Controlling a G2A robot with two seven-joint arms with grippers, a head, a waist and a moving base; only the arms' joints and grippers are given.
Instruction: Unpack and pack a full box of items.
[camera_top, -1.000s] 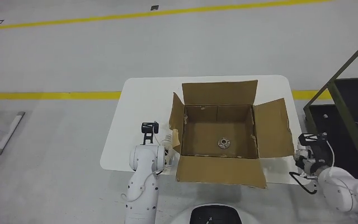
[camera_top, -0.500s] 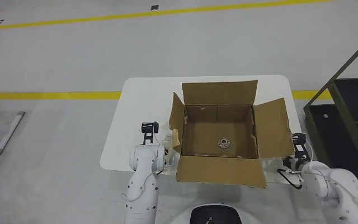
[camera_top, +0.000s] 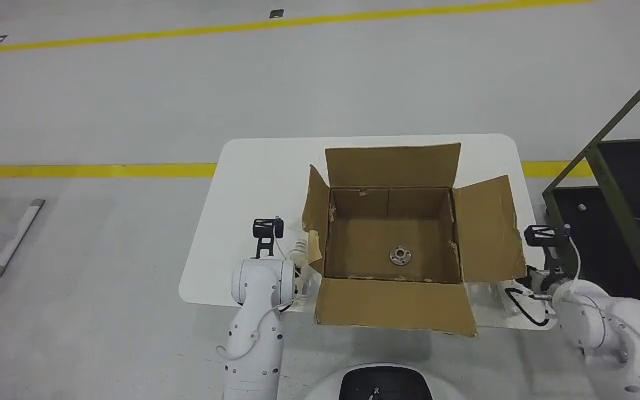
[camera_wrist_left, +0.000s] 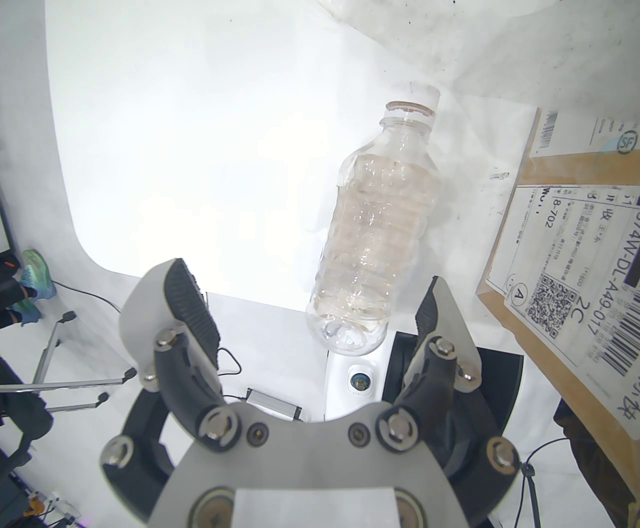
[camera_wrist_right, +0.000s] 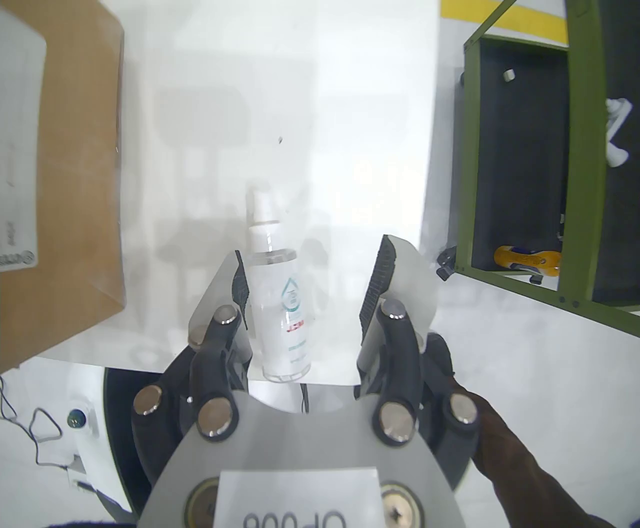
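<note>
On the tabletop (camera_top: 250, 200), top view, the box (camera_top: 392, 165) is recorded open, central. Left wrist view: left gripper (camera_wrist_left: 306, 282) is found spread wide, empty; bottle (camera_wrist_left: 380, 240) lying just ahead near the front edge, cap pointing away. Right wrist view: right gripper (camera_wrist_right: 312, 252) partly spread, empty, straddling the spray (camera_wrist_right: 280, 305), nozzle away; judged the readier grasp.

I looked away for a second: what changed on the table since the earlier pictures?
The right claw shifted toward the box and then forward along the table edge, open over the spray bottle; nothing was grasped. The left claw, water bottle and box stayed put.
</note>
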